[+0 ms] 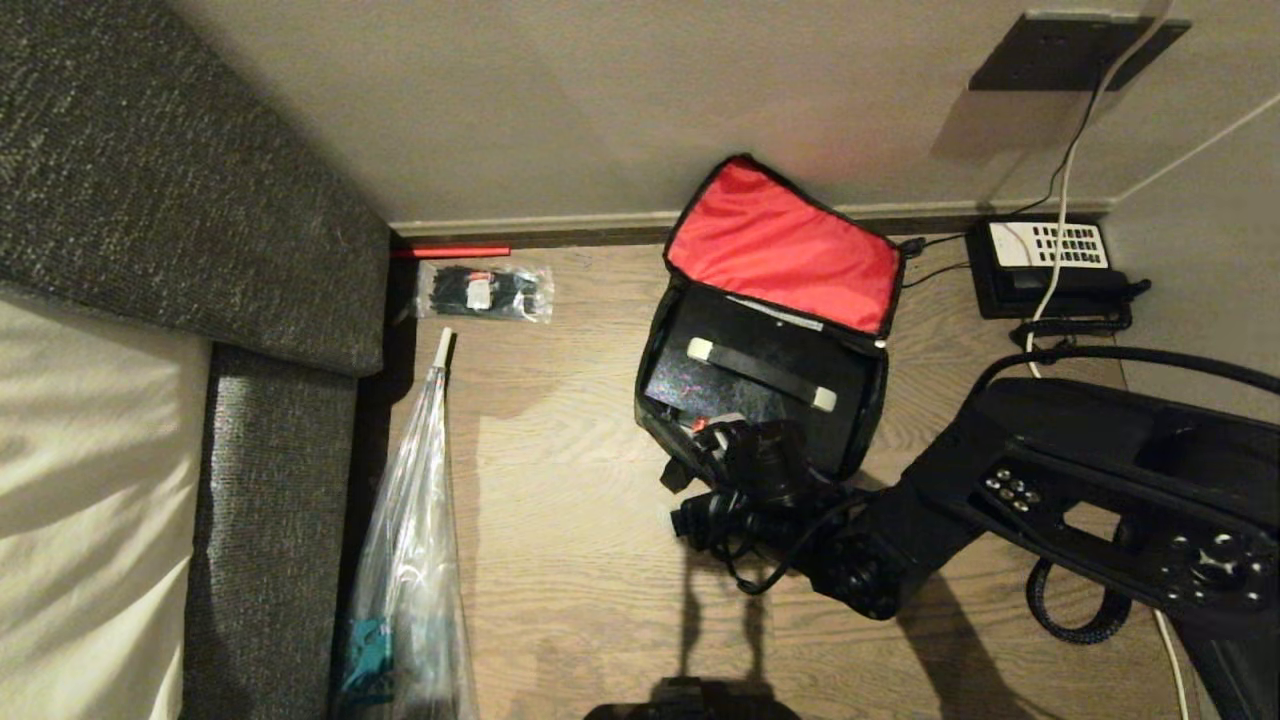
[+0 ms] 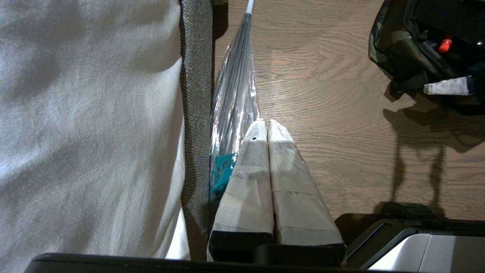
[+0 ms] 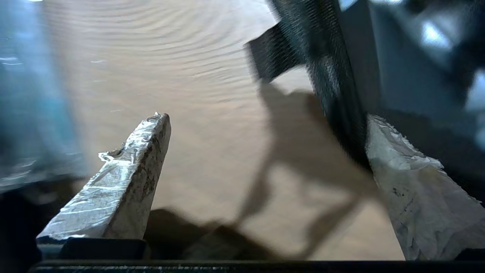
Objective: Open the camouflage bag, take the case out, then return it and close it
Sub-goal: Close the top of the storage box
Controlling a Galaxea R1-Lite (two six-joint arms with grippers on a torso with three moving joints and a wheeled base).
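Bag (image 1: 762,330) open, red lid up at 12 o'clock; black case (image 1: 760,385) inside. Right pincer (image 3: 265,151) spread wide, empty; left pincer (image 2: 267,127) closed, empty.

Warm, dim indoor light falls on the wood floor (image 1: 560,480). In the head view the right arm (image 1: 1000,480) casts a soft shadow toward the near edge of the floor, and the sofa (image 1: 180,200) darkens the gap beside it. The red lid lining (image 1: 780,245) glows bright against the dark bag interior. The left wrist view is sharp, with thin crisp shadows on the planks. The right wrist view is smeared by motion blur, and its foil-like finger wrapping (image 3: 125,182) shows glare.
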